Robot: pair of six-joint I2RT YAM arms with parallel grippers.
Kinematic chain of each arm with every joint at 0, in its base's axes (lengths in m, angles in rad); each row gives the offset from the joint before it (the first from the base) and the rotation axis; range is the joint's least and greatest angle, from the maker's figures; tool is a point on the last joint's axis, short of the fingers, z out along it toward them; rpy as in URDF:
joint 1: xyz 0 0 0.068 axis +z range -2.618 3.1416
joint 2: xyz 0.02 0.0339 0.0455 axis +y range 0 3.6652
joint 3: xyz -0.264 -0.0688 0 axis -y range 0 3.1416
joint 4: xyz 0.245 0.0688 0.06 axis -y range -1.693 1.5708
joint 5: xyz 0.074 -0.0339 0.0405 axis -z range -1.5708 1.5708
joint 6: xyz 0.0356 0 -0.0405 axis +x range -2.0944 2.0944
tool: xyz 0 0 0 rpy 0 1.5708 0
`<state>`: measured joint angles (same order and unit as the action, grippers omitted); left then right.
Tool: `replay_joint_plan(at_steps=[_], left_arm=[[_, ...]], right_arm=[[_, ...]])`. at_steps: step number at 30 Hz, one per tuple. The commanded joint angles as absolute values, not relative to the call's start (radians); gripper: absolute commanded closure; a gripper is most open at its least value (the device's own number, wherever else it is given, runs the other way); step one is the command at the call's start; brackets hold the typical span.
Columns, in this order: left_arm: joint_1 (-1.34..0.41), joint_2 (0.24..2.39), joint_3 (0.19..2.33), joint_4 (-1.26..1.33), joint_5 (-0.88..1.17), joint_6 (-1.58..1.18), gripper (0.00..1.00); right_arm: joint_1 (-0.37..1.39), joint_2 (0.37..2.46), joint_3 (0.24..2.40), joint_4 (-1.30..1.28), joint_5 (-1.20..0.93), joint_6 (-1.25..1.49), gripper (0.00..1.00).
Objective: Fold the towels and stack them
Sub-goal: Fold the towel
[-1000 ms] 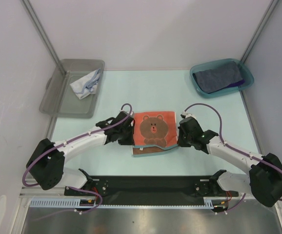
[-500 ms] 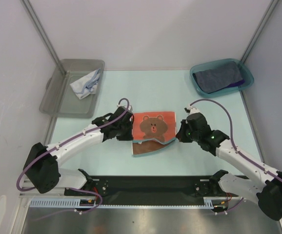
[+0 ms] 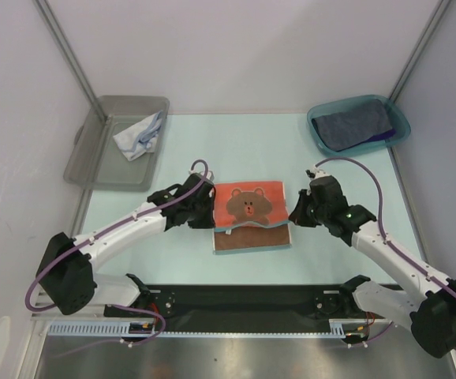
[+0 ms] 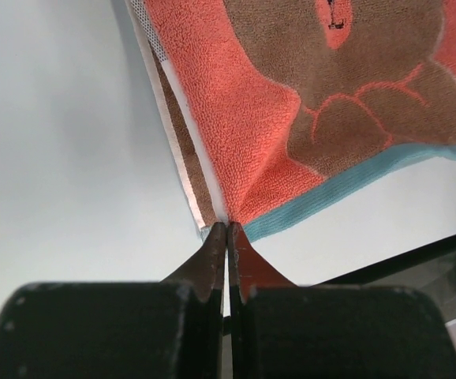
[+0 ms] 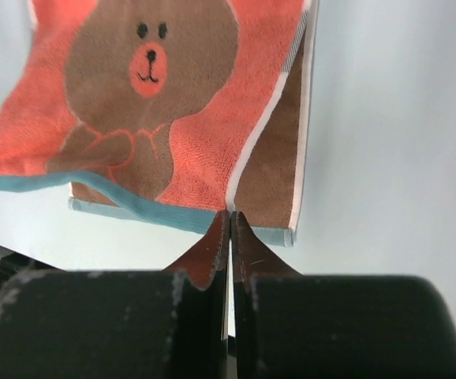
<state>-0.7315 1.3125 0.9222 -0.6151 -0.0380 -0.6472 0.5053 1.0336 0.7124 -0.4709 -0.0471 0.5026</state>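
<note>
An orange-red towel (image 3: 248, 204) printed with a brown bear lies mid-table, its brown underside showing along the near edge. My left gripper (image 3: 212, 222) is shut on the towel's near left corner; in the left wrist view the closed fingertips (image 4: 228, 230) pinch the teal-hemmed corner of the cloth (image 4: 291, 103). On the other side, my right gripper (image 3: 292, 219) is shut on the near right corner, and its tips (image 5: 230, 215) meet on the hem of the towel (image 5: 196, 150). The top layer hangs raised between both grippers.
A grey plastic bin (image 3: 86, 162) at the far left holds a crumpled white and light-blue towel (image 3: 140, 134). At the far right, a teal bin (image 3: 402, 120) holds a dark grey-blue towel (image 3: 353, 125) over a purple one (image 3: 386, 136). A black rail (image 3: 244, 300) runs along the near edge.
Both grippers have drawn the towel's near edge up and slightly away from me, and more of the brown underside shows. The right arm has lifted and its jaws have stayed shut.
</note>
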Motion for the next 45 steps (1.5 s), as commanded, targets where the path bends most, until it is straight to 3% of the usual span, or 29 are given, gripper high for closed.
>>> replay_joint_plan(at_steps=[1, 9, 21, 23, 25, 26, 27, 30, 35, 38, 41, 45], left_arm=[[-0.729, 1.29, 0.916, -0.607, -0.023, -0.657, 1.0], [-0.733, 1.236, 0.611, -0.342, 0.153, -0.764, 1.0], [-0.742, 1.321, 0.588, -0.314, 0.11, -0.762, 1.0], [-0.742, 1.339, 0.586, -0.311, 0.112, -0.762, 1.0], [-0.742, 1.345, 0.589, -0.322, 0.103, -0.759, 0.99], [-0.742, 1.347, 0.598, -0.343, 0.095, -0.758, 0.96], [-0.742, 1.348, 0.604, -0.353, 0.094, -0.753, 0.83], [-0.742, 1.341, 0.658, -0.429, 0.075, -0.732, 0.61], [-0.672, 1.362, 0.874, -0.561, 0.035, -0.568, 0.55], [-0.579, 1.46, 1.018, -0.56, 0.055, -0.398, 0.57], [-0.514, 1.572, 1.132, -0.548, 0.028, -0.295, 0.67], [-0.453, 1.711, 1.221, -0.495, 0.215, -0.27, 0.67]], right_arm=[[0.495, 1.026, 0.769, -0.52, -0.067, 0.463, 1.0], [0.518, 1.022, 0.586, -0.463, -0.058, 0.523, 1.0], [0.534, 1.071, 0.486, -0.387, -0.018, 0.606, 1.0], [0.534, 1.074, 0.483, -0.382, -0.017, 0.606, 0.97], [0.534, 1.071, 0.485, -0.385, -0.018, 0.612, 0.88], [0.534, 1.068, 0.488, -0.388, -0.018, 0.612, 0.84], [0.534, 1.062, 0.498, -0.406, -0.015, 0.615, 0.77], [0.531, 1.037, 0.531, -0.471, 0.027, 0.612, 0.69], [0.479, 1.048, 0.661, -0.399, -0.075, 0.484, 0.55], [0.427, 1.184, 0.805, -0.341, -0.162, 0.341, 0.6], [0.381, 1.362, 0.94, -0.301, -0.298, 0.241, 0.7], [0.345, 1.572, 1.089, -0.265, -0.389, 0.207, 0.74]])
